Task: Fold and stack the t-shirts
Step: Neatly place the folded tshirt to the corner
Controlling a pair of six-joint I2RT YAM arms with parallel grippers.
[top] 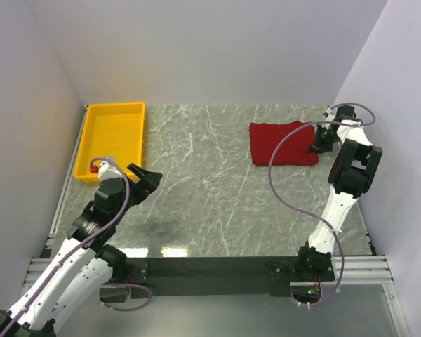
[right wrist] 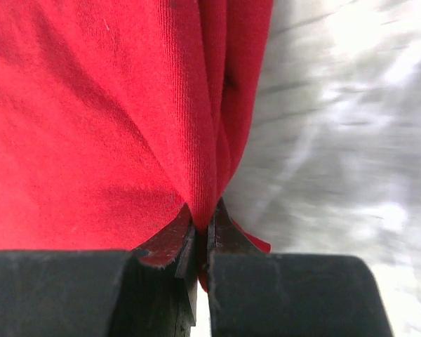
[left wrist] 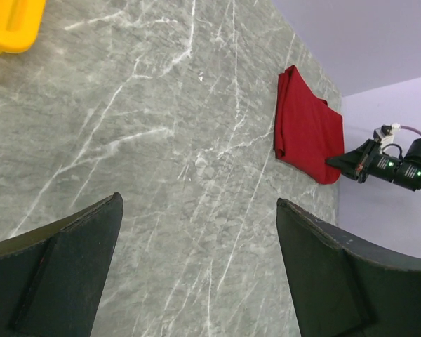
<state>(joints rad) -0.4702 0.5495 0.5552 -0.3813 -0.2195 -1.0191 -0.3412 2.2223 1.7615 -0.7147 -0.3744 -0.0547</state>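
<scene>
A dark red t-shirt [top: 282, 143] lies folded into a rough rectangle at the far right of the marble table. My right gripper [top: 317, 142] sits at its right edge, shut on a pinch of the cloth; the right wrist view shows the t-shirt [right wrist: 98, 112] filling the left half, with a fold caught between the right gripper [right wrist: 203, 223] jaws. My left gripper [top: 146, 175] hovers wide open over the table's left side, holding nothing. From the left wrist view, the left gripper [left wrist: 199, 203] frames bare marble, the t-shirt [left wrist: 305, 126] far off.
A yellow plastic tray [top: 91, 137] stands at the far left corner, its corner [left wrist: 10, 28] showing in the left wrist view. White walls close in the table on three sides. A purple cable [top: 284, 182] loops from the right arm over the table.
</scene>
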